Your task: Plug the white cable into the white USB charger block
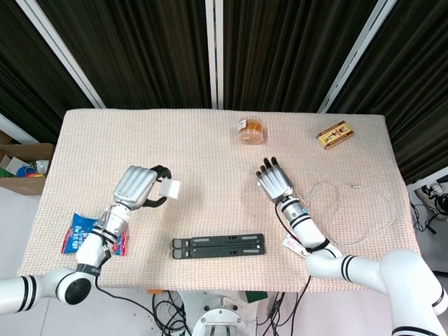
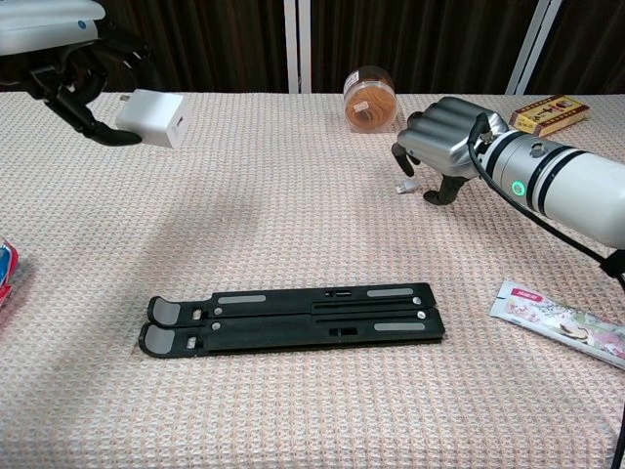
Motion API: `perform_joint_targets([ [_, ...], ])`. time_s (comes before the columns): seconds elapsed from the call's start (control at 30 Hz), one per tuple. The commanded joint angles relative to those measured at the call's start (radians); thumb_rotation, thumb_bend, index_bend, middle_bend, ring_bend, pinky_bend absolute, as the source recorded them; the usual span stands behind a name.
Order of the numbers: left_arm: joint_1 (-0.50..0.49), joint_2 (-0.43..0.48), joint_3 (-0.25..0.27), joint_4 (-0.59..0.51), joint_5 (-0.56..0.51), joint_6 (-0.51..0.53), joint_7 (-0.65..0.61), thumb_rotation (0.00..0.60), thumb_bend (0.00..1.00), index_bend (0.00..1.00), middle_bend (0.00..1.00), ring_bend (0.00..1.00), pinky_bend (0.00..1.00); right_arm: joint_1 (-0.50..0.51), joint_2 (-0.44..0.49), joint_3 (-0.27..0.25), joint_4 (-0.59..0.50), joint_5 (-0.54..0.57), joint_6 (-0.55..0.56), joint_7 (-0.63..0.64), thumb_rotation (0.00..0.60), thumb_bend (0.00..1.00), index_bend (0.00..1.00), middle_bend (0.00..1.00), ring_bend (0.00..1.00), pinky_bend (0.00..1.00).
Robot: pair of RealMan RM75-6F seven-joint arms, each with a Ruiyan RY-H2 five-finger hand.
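On the left of the desk (image 1: 210, 147), the charger (image 1: 170, 187) is held off the surface by the left hand (image 1: 136, 185), pinched between the thumb and the curled fingers; in the chest view its prongs are seen pointing back toward the hand and its flat face is turned toward the middle. Over the right half, the right hand (image 2: 444, 137) is lowered with its fingers curled down over the plug end of the cable (image 1: 357, 210). The plug (image 2: 403, 186) is seen lying on the cloth just beside the fingertips (image 2: 401, 164); whether it is touched cannot be told, and nothing is seen held, the fingers being bent inward rather than spread. From there the cable is looped loosely across the right side of the desk, toward the right edge.

A black folding stand (image 2: 293, 318) is laid flat near the front edge, between the two arms. A round jar (image 1: 250, 129) with orange contents is placed at the back, with a small yellow box (image 1: 334, 134) well to its right. A blue packet (image 1: 87, 234) is seen under the left forearm, and a pink-and-white sachet (image 2: 562, 334) lies at the front right, partly hidden by the right arm in the head view.
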Motion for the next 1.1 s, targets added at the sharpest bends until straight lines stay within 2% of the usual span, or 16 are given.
perform_joint_targets([
  [0.03, 0.003, 0.001, 0.002, 0.002, -0.001, -0.001, -0.001, 0.6, 0.35, 0.51, 0.44, 0.74, 1.0, 0.001, -0.025, 0.004, 0.039, -0.026, -0.008, 0.026, 0.6, 0.34, 0.49, 0.39, 0.15, 0.26],
  [0.33, 0.012, 0.005, 0.003, 0.007, 0.0, -0.006, -0.008, 0.6, 0.35, 0.51, 0.44, 0.74, 1.0, 0.001, -0.045, 0.026, 0.083, -0.034, -0.029, 0.042, 0.6, 0.34, 0.51, 0.4, 0.15, 0.26],
  [1.1, 0.032, 0.009, 0.008, 0.019, 0.018, -0.01, -0.025, 0.6, 0.35, 0.51, 0.44, 0.74, 1.0, -0.008, -0.057, 0.057, 0.087, -0.013, -0.041, -0.003, 0.6, 0.39, 0.6, 0.43, 0.16, 0.26],
])
